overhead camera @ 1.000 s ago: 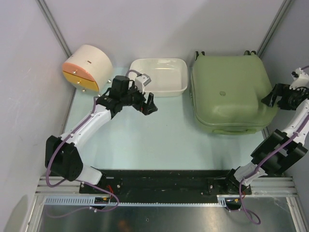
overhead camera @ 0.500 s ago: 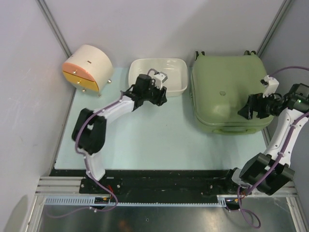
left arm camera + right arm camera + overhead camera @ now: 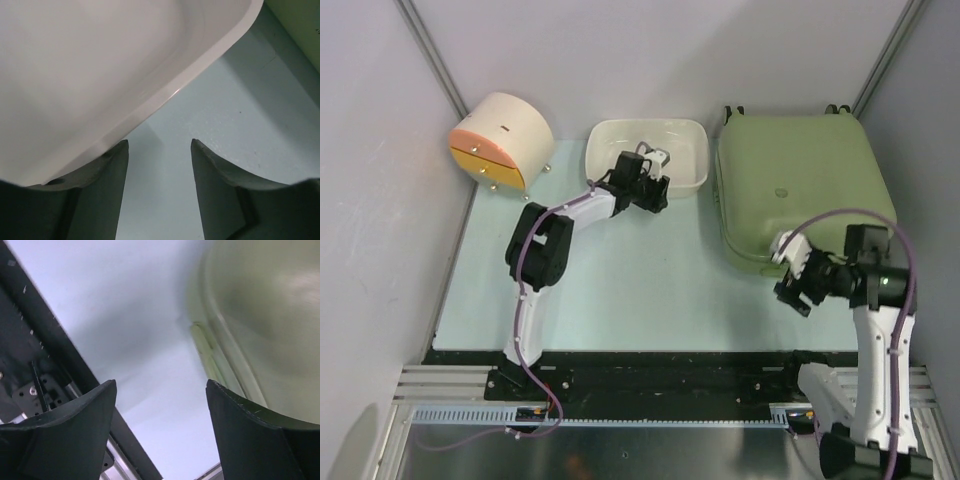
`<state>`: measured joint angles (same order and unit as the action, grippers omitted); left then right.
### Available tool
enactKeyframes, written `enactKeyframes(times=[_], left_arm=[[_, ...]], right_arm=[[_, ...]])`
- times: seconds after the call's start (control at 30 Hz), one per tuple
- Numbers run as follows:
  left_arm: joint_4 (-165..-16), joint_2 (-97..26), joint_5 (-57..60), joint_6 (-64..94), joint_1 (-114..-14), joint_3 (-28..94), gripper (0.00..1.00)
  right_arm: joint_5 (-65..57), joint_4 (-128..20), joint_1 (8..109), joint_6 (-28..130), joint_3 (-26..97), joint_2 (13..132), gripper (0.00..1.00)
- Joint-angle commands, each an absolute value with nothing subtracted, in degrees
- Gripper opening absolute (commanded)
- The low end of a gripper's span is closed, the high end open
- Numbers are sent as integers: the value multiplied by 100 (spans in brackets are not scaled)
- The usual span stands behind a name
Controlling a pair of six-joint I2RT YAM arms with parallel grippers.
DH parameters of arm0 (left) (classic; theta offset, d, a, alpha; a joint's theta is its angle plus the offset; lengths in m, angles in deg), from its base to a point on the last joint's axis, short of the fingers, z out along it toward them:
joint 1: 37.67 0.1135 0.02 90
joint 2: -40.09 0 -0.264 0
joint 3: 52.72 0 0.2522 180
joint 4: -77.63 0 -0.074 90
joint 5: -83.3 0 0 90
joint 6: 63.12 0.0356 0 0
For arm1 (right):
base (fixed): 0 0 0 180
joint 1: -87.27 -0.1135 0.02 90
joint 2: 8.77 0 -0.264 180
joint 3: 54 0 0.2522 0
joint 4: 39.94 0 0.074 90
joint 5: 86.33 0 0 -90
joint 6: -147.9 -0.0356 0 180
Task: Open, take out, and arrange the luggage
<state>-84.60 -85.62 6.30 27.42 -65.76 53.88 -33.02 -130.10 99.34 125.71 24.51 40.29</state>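
Note:
The olive-green luggage (image 3: 800,190) lies flat and closed at the back right of the table; its blurred near edge shows in the right wrist view (image 3: 260,315). My right gripper (image 3: 798,290) is open and empty, just off the luggage's front edge, near its front left corner. My left gripper (image 3: 655,195) is open and empty at the front rim of the white tub (image 3: 650,155), which fills the upper left of the left wrist view (image 3: 100,65). One left fingertip (image 3: 117,155) sits under the tub's rim.
A round cream drawer box (image 3: 500,140) with an orange front stands at the back left. A black rail (image 3: 650,375) runs along the table's near edge, and also shows in the right wrist view (image 3: 45,340). Grey walls close in both sides.
My right arm swung from over the luggage's right side to its front edge. My left arm stretched further toward the tub's front rim.

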Motion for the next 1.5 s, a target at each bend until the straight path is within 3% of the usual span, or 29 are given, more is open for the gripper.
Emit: enactKeyframes(times=[0.0, 0.13, 0.3, 0.57, 0.77, 0.93, 1.03, 1.2, 1.4, 1.47], left_arm=[[-8729, -7973, 1271, 2574, -6517, 5527, 62], [-8737, -7122, 1983, 2521, -6579, 4947, 77], [-8737, -5969, 2590, 2530, -6570, 3928, 86], [-8694, -4308, 2758, 2468, -6579, 2750, 88], [-8641, -3796, 2618, 2556, -6570, 2240, 88], [-8597, -3664, 2441, 2627, -6570, 2125, 88], [-8597, -3611, 2433, 2583, -6570, 2116, 87], [-8571, -3506, 2319, 2521, -6553, 2089, 86], [-8544, -3330, 1924, 2127, -6491, 1887, 86], [-8544, -3286, 1756, 1819, -6360, 1782, 86]], right_arm=[[-2412, -13957, 9097, 13041, 1752, 3588, 75], [-1699, -12696, 8841, 12883, 1092, 3412, 72], [-1163, -11559, 8832, 13067, 487, 3754, 70], [-417, -9871, 8894, 13375, -190, 4124, 72], [-248, -8790, 9105, 13700, -736, 4351, 77], [-257, -8472, 9026, 13542, -878, 4861, 72], [-485, -8603, 8833, 13402, -843, 5020, 61], [-688, -8999, 7335, 12568, -772, 4731, 35], [-328, -8588, 5345, 10234, -421, 5072, 29], [-625, -8403, 5088, 9748, -289, 5292, 33]])
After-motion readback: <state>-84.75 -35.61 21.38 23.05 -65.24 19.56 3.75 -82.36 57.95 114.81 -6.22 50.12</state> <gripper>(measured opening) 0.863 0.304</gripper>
